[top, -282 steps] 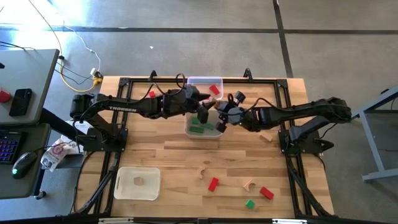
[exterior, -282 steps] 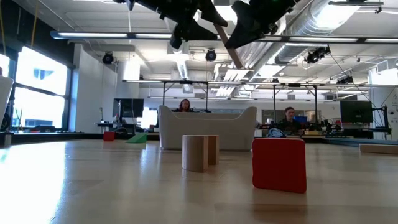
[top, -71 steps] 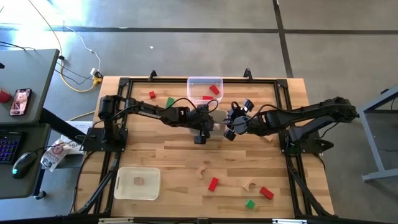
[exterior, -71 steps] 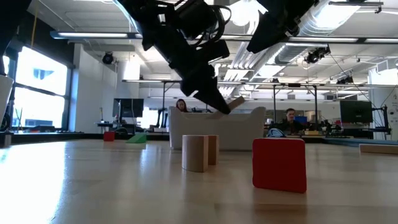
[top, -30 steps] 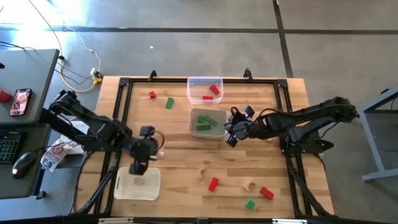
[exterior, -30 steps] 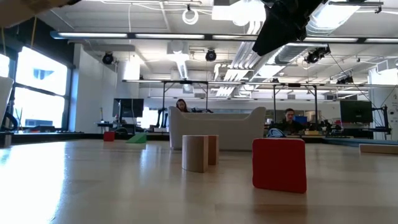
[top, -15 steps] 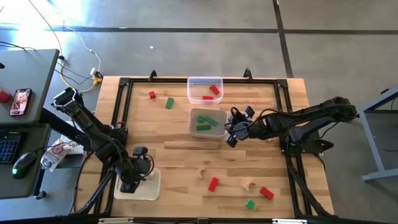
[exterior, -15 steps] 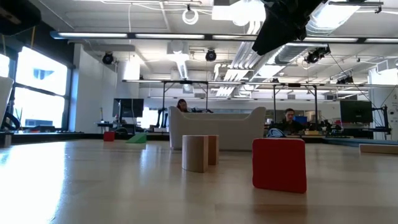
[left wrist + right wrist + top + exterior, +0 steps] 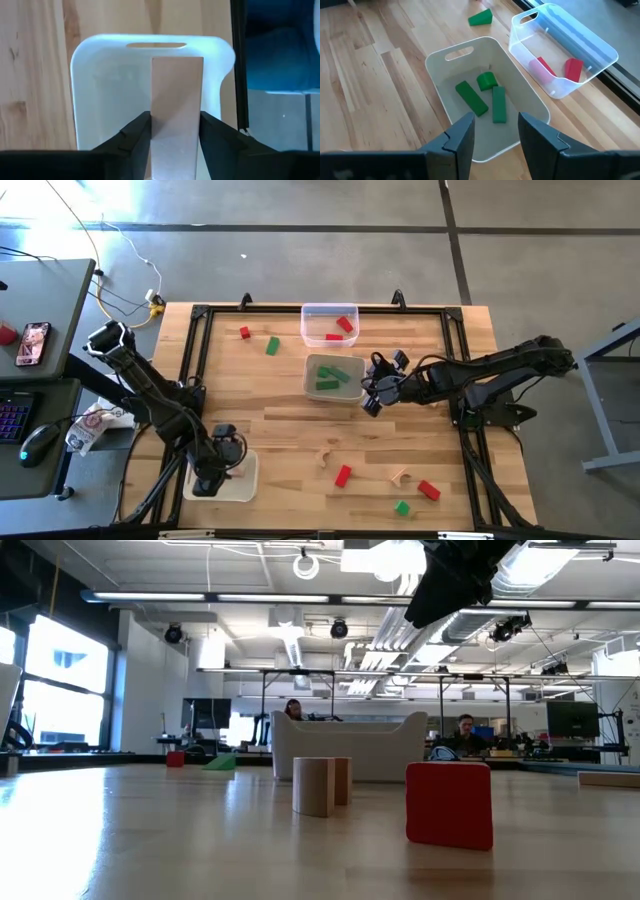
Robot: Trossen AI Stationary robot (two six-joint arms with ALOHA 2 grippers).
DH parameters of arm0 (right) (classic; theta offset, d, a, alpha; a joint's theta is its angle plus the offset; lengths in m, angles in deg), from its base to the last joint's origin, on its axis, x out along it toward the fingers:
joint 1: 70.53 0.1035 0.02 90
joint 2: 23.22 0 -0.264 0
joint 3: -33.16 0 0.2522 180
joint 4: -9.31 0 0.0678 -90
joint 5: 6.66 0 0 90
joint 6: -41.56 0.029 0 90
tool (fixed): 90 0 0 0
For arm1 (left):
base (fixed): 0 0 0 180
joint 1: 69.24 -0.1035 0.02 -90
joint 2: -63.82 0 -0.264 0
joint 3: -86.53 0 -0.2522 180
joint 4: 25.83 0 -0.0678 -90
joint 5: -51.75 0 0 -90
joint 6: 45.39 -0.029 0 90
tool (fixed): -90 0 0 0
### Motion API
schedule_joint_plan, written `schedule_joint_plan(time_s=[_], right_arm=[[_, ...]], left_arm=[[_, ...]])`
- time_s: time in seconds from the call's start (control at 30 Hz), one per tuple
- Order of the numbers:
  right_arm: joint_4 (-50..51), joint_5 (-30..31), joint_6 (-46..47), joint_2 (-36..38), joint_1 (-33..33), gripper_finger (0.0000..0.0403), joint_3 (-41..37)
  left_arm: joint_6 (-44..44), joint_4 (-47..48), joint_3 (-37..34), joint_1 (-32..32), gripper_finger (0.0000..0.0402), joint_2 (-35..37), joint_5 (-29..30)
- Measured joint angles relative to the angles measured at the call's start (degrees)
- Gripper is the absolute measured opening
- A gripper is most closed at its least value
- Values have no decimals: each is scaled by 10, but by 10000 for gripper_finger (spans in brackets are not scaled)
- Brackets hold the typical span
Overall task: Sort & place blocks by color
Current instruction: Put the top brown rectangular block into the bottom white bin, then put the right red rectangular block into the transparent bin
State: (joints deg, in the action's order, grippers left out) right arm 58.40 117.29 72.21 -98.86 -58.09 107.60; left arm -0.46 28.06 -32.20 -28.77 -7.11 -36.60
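Plain wood bar (image 9: pixel 177 115) is clamped btwn left gripper (image 9: pixel 175 131) fingers, held over white tray (image 9: pixel 97 100) w/ the wood-colour blocks, presumably for drop-off; right gripper (image 9: pixel 495 131) is parked w/ fingers apart, empty, above green-block tray (image 9: pixel 445 75). Loose blocks are left on table (image 9: pixel 280 420).

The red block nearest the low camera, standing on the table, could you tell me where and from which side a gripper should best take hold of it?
Grip the red block across its two upright side faces, coming down from above. It stands squarely on the table, flat-sided and apart from the plain wood block beside it, so, as far as one can judge, fingers should fit down both sides.
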Motion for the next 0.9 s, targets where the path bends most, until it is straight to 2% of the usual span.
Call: schedule_joint_plan(time_s=[0.47,0.67,0.9], right_arm=[[3,-2,0,0,0,140,0],[17,-47,14,0,0,140,0],[78,-108,97,0,0,140,0]], left_arm=[[19,4,0,0,216,0,-1],[-8,3,0,-12,218,0,-2],[-56,0,0,-35,216,10,14]])
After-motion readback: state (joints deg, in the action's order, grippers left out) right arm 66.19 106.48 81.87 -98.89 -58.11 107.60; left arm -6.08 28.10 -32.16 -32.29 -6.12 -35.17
